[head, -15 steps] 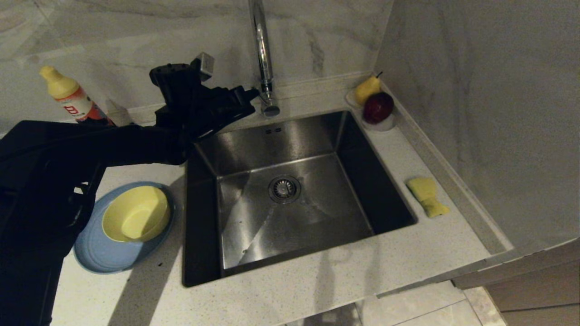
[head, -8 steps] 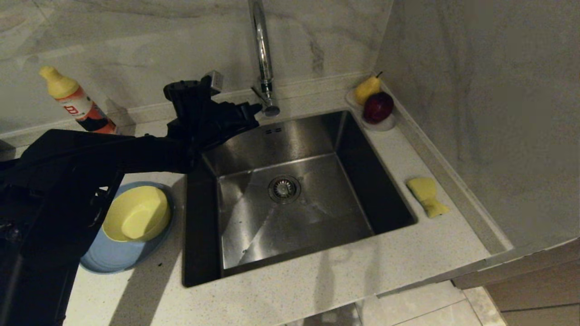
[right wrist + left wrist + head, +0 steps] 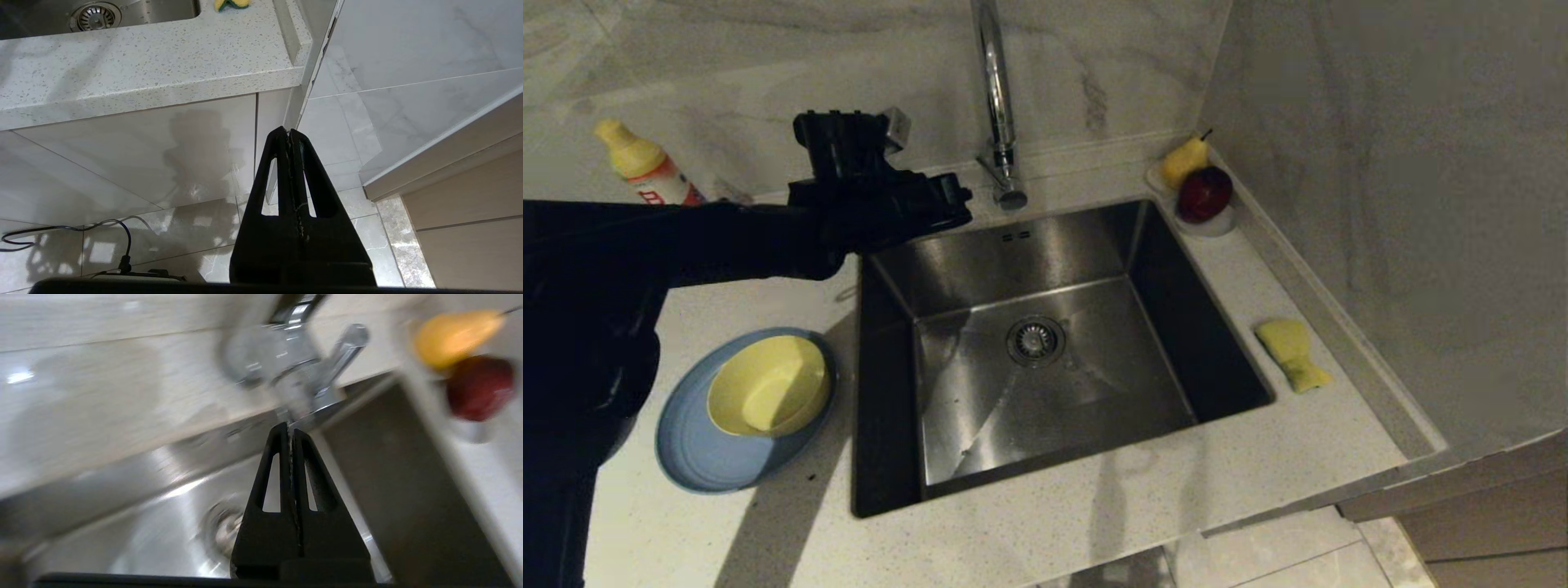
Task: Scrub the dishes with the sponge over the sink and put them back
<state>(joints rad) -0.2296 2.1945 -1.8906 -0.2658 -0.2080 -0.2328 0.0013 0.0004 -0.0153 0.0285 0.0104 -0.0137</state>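
Note:
The steel sink (image 3: 1094,384) is set in the middle of the counter, under a tall chrome tap (image 3: 995,98). On the counter left of it a pale-yellow bowl (image 3: 768,384) sits in a slate-blue plate (image 3: 707,465). The yellow sponge (image 3: 1292,353) lies on the counter right of the sink; its end shows in the right wrist view (image 3: 231,4). My left gripper (image 3: 962,200) hovers shut and empty over the sink's back left corner, just left of the tap's base (image 3: 302,371). In its wrist view the left gripper (image 3: 289,430) points at that base. My right gripper (image 3: 288,131) hangs shut and empty, low before the cabinet front.
A yellow-capped detergent bottle (image 3: 645,173) stands at the back left. A white dish with a pear (image 3: 1184,159) and a red apple (image 3: 1205,193) sits at the back right corner. A tiled wall (image 3: 1380,204) bounds the counter's right side. A cable (image 3: 81,226) lies on the floor.
My left wrist has turned and the forearm has swung up toward the back wall, uncovering the plate's left edge. Its shut tip has drawn slightly left of the tap. Dishes and sponge stayed put.

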